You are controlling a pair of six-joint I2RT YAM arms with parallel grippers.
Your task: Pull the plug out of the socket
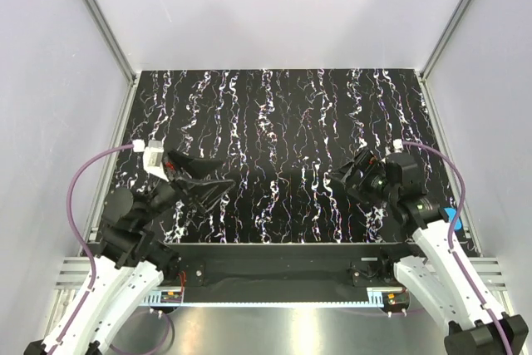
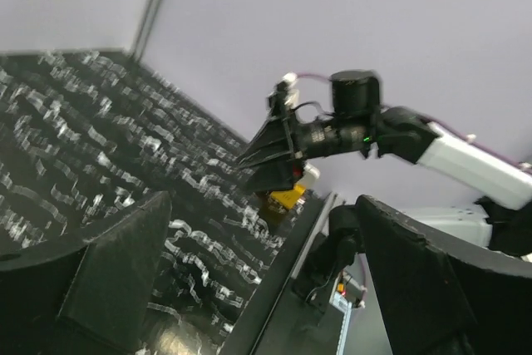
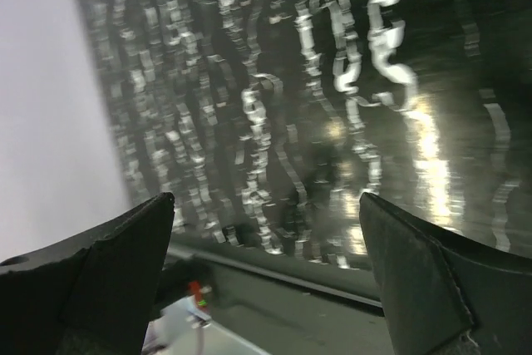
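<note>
Inspected from above: pale enclosure walls [image 1: 274,6] on the left, far and right sides, with metal frame posts [image 1: 100,14] in the far corners. Noted inside them a black surface [image 1: 274,114] streaked with white, filling the middle of the overhead view.

Found the left arm [image 1: 116,284] rising from the near-left corner and the right arm [image 1: 445,268] from the near-right corner. Both white-shelled with black wrists, reaching over the near half of the surface, turned inward toward each other and well apart. Traced a purple cable [image 1: 73,197] looping outside the left arm up to a white connector [image 1: 152,154] at its wrist, and a second purple cable [image 1: 459,180] along the right arm.

Checked the left end effector [image 1: 223,170]: fingers [image 2: 116,263] spread wide, gripping nothing, hanging over the near-left part of the surface. Checked the right end effector [image 1: 345,176]: likewise spread wide over the near-right part, with only the streaked surface between its fingers [image 3: 100,272].

Logged a small blue item [image 1: 453,215] at the right edge of the surface, just beside the right arm.

Could not make out plug or socket with certainty in any view. Recorded only a small yellow piece [image 2: 287,198] just under the right end effector in the left wrist view, possibly the plug, possibly wrist hardware; too blurred to tell.
</note>
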